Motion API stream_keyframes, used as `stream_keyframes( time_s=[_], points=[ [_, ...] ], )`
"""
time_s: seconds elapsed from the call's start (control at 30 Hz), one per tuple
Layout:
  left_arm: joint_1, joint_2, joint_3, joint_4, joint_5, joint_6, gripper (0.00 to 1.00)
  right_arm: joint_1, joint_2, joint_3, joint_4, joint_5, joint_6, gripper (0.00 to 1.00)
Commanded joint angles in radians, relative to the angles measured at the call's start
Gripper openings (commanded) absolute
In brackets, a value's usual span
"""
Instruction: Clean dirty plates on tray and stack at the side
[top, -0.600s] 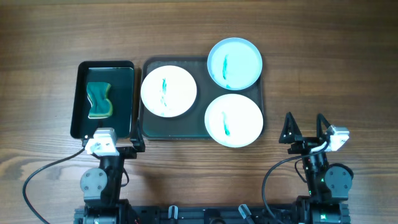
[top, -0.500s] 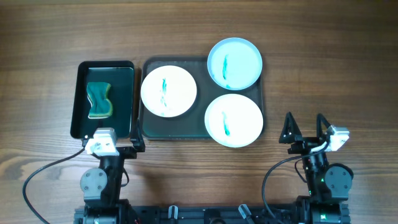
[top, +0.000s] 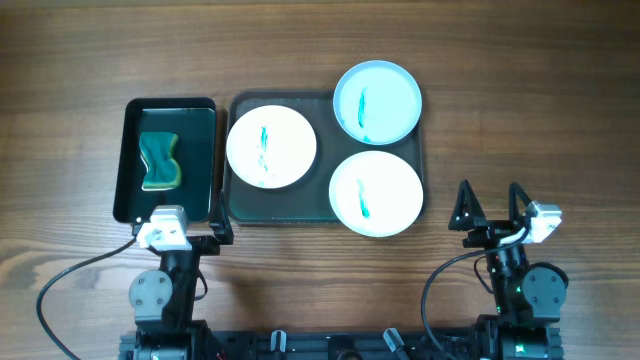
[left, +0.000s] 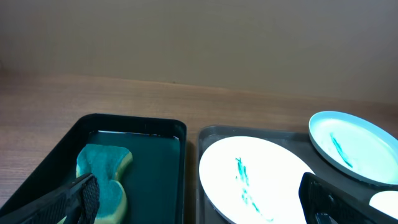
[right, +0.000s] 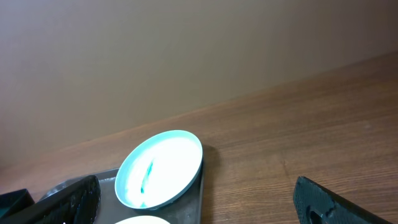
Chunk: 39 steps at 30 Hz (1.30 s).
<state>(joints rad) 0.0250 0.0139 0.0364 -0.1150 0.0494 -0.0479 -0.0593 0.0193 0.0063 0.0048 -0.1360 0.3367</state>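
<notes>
Three white plates, each with a teal smear, lie on the dark grey-green tray: one at the left, one at the back right, one at the front right. The left wrist view shows the left plate and the back plate. The right wrist view shows the back plate and the tray. My left gripper is open and empty, near the front of the trays. My right gripper is open and empty, right of the tray.
A smaller black tray left of the big tray holds a teal and yellow sponge, which also shows in the left wrist view. Bare wooden table lies to the right and behind.
</notes>
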Motion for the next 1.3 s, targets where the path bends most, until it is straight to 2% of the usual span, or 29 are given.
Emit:
stream_keyframes(
  time_s=[0.0,0.67,0.73,0.87,0.97,1.07,1.2,1.27],
  points=[
    [-0.005,-0.005,-0.012,0.004,-0.01,-0.013,1.0,0.006,-0.008,-0.001,0.004,0.01,0.006,1.0],
    [-0.005,-0.005,-0.012,0.004,-0.01,-0.013,1.0,0.006,-0.008,-0.001,0.005,0.007,0.011,1.0],
    [-0.005,-0.005,-0.012,0.004,-0.01,-0.013,1.0,0.006,-0.008,-0.001,0.005,-0.004,0.116,1.0],
    [-0.005,-0.005,-0.012,0.004,-0.01,-0.013,1.0,0.006,-0.008,-0.001,0.005,-0.005,0.119,1.0],
    [-0.005,-0.005,-0.012,0.004,-0.01,-0.013,1.0,0.006,-0.008,-0.001,0.005,-0.005,0.099,1.0],
    [-0.005,-0.005,-0.012,0.004,-0.01,-0.013,1.0,0.006,-0.008,-0.001,0.006,-0.021,-0.026,1.0],
    [-0.005,-0.005,-0.012,0.004,-0.01,-0.013,1.0,0.006,-0.006,-0.001,0.006,-0.025,-0.068,1.0],
    [-0.005,-0.005,-0.012,0.003,-0.009,-0.013,1.0,0.006,0.002,0.005,0.001,-0.07,-0.156,1.0]
  ],
)
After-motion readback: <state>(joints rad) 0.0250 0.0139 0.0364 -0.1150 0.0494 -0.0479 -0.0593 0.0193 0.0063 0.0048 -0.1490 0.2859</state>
